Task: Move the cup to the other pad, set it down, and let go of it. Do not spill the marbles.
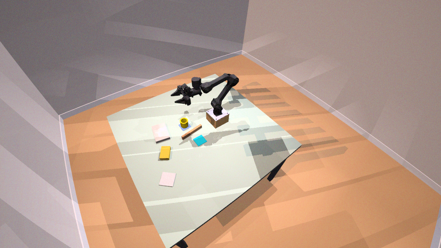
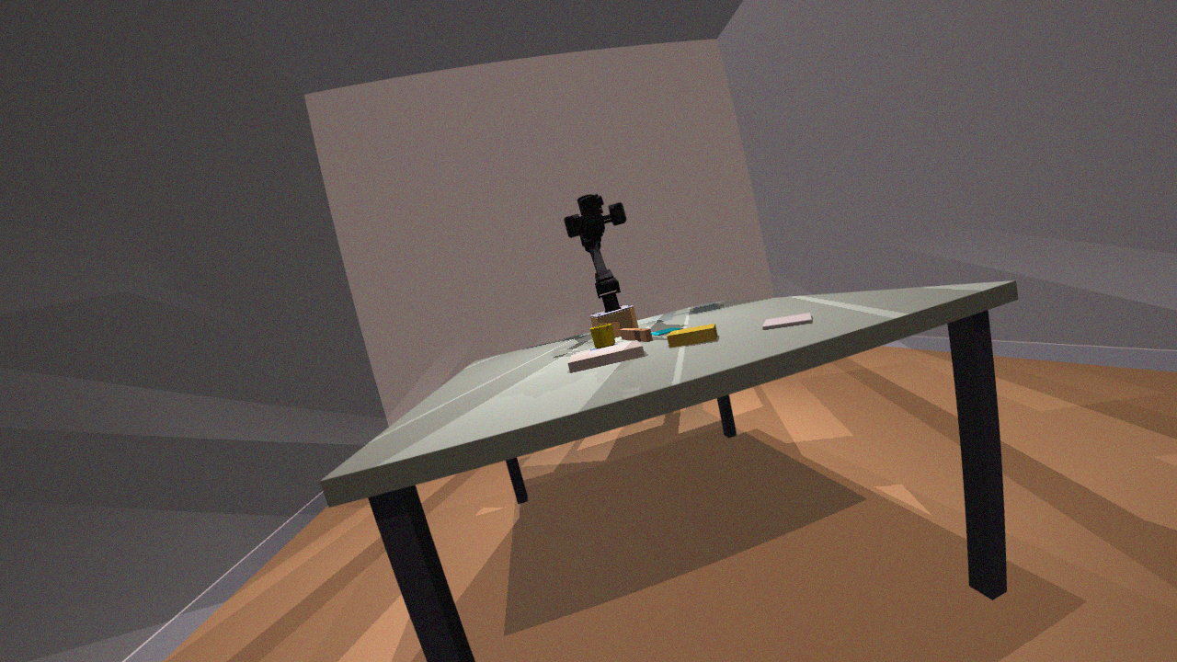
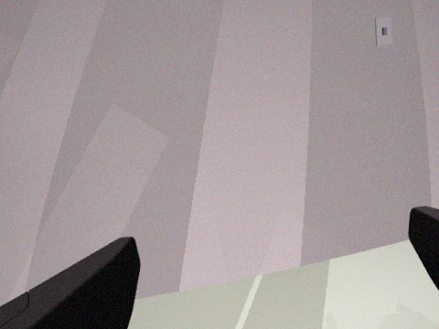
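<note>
A yellow cup (image 1: 184,124) (image 2: 602,336) stands upright on a pale blue pad (image 1: 185,129). No marbles can be made out inside it at this size. A cyan pad (image 1: 200,140) lies flat with nothing on it, on the other side of a wooden bar from the cup. My gripper (image 1: 173,98) (image 2: 595,220) (image 3: 273,238) is open and empty, high above the table and pointing roughly level. The wrist view shows the two spread fingertips, with no cup or pad in sight.
The wooden bar (image 1: 191,132) (image 2: 637,334) lies between the pads. A thick pale pink block (image 1: 160,132) (image 2: 604,358) lies beside the cup. A yellow block (image 1: 164,152) (image 2: 692,336) and a thin pink slab (image 1: 167,179) (image 2: 787,321) lie farther off. The arm stands on a wooden box (image 1: 220,121).
</note>
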Controlling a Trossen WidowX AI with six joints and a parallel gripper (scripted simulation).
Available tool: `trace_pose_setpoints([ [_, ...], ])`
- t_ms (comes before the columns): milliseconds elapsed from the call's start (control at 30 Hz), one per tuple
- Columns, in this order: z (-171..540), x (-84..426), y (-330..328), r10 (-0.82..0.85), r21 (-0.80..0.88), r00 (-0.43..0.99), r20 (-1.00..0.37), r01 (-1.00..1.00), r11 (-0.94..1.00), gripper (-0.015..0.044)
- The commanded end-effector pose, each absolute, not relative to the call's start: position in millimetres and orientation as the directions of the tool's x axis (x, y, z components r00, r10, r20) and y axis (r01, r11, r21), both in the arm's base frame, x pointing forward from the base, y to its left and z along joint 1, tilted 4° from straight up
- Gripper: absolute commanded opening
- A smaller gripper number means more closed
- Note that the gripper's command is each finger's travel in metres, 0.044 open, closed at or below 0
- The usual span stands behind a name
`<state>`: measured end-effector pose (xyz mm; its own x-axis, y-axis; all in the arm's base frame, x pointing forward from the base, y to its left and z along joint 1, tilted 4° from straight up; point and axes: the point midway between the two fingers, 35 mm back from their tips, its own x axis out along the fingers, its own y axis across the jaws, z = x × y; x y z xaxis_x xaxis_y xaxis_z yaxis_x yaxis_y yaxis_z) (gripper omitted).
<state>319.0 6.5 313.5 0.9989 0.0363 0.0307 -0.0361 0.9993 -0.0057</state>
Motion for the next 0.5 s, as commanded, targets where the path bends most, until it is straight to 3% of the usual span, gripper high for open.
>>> trace_pose_setpoints([
  [0, 310.1, 320.6, 5.7, 0.033, -0.021, 0.999, 0.014, -0.033, 0.999, 0.0374],
  [100, 260.6, 337.7, -7.6, -0.011, -0.227, 0.976, -0.217, -0.039, 0.973, 0.0295],
  [233, 177.9, 340.9, -30.6, -0.072, -0.466, 0.813, -0.578, -0.257, 0.847, 0.019],
  [333, 127.5, 326.4, -44.1, -0.091, -0.484, 0.624, -0.776, -0.496, 0.721, 0.0166],
  [467, 77.3, 294.4, -56.1, -0.083, -0.32, 0.328, -0.941, -0.783, 0.533, 0.0166],
])
